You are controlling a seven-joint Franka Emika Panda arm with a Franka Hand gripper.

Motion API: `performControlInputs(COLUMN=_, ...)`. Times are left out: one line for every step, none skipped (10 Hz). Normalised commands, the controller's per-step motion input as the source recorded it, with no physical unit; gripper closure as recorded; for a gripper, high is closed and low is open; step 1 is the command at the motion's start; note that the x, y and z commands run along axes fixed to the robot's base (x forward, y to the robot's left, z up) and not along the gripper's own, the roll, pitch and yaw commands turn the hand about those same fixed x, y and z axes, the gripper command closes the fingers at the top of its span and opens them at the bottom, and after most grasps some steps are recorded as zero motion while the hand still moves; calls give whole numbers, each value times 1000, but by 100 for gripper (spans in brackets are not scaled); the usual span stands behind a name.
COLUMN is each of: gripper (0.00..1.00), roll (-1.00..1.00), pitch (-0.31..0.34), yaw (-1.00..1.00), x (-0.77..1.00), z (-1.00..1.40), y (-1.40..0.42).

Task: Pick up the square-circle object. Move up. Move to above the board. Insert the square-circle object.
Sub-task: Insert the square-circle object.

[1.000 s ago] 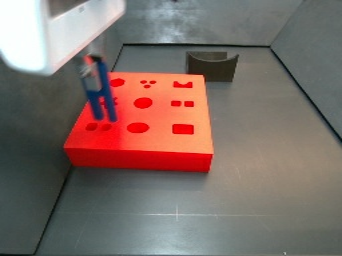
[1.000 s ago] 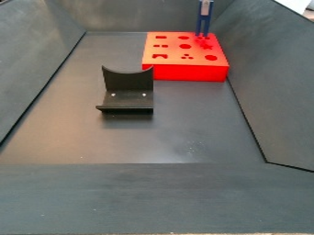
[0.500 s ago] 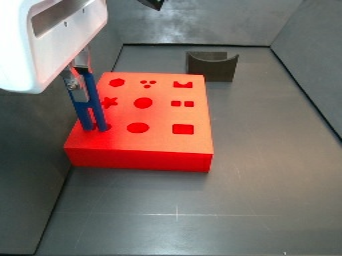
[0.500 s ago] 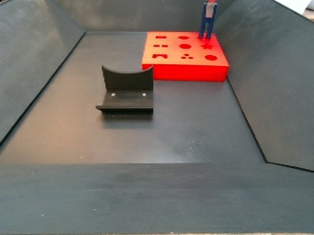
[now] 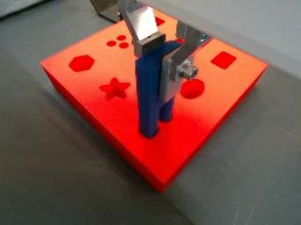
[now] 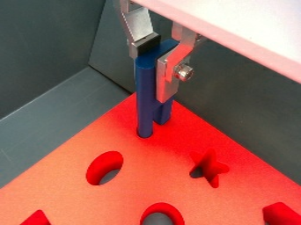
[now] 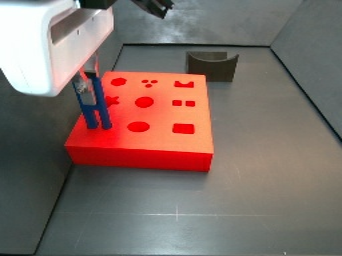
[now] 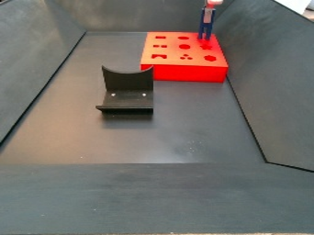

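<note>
The blue square-circle object (image 7: 96, 112) stands upright at a corner of the red board (image 7: 147, 140). Its lower end is down at the board's top there and looks sunk in a hole. My gripper (image 7: 88, 92) is right above that corner, shut on the peg's upper part. Both wrist views show the peg (image 5: 150, 101) (image 6: 147, 105) between the silver fingers of the gripper (image 5: 161, 63) (image 6: 157, 63), over the board (image 5: 106, 123) (image 6: 253, 185). In a side view the peg (image 8: 207, 27) rises from the board's (image 8: 185, 66) far corner.
The dark fixture (image 7: 214, 63) (image 8: 125, 90) stands on the grey floor away from the board. Sloping grey walls enclose the floor. The board's top has star, round and square holes.
The gripper has moved down with the peg toward the board's corner. The peg's lower end now sits lower at the board's top.
</note>
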Motion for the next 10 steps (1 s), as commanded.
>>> performControlInputs(gripper=100, roll=0, pitch=-159, yaw=-43, x=83, z=-929, y=-34)
performControlInputs(gripper=100, roll=24, pitch=-140, yaw=-97, x=197, z=-934, y=-51)
performControlInputs(gripper=100, roll=173, pitch=-71, yaw=-71, x=134, z=-934, y=-66)
performControlInputs(gripper=100, roll=344, pitch=0, yaw=0, x=286, z=-623, y=-83)
performControlInputs(gripper=100, roll=410, pitch=34, yaw=23, x=451, z=-440, y=-103)
performControlInputs(gripper=100, roll=357, pitch=57, yaw=0, x=689, z=-520, y=-94)
performControlInputs(gripper=100, roll=263, pitch=34, yaw=-40, x=811, z=-717, y=-146)
performControlInputs(gripper=100, roll=180, pitch=0, yaw=0, x=743, z=-894, y=-14)
performControlInputs(gripper=100, roll=34, pitch=-100, yaw=43, x=209, z=-917, y=126)
performControlInputs(gripper=100, roll=-113, pitch=-221, yaw=0, x=0, z=-371, y=17)
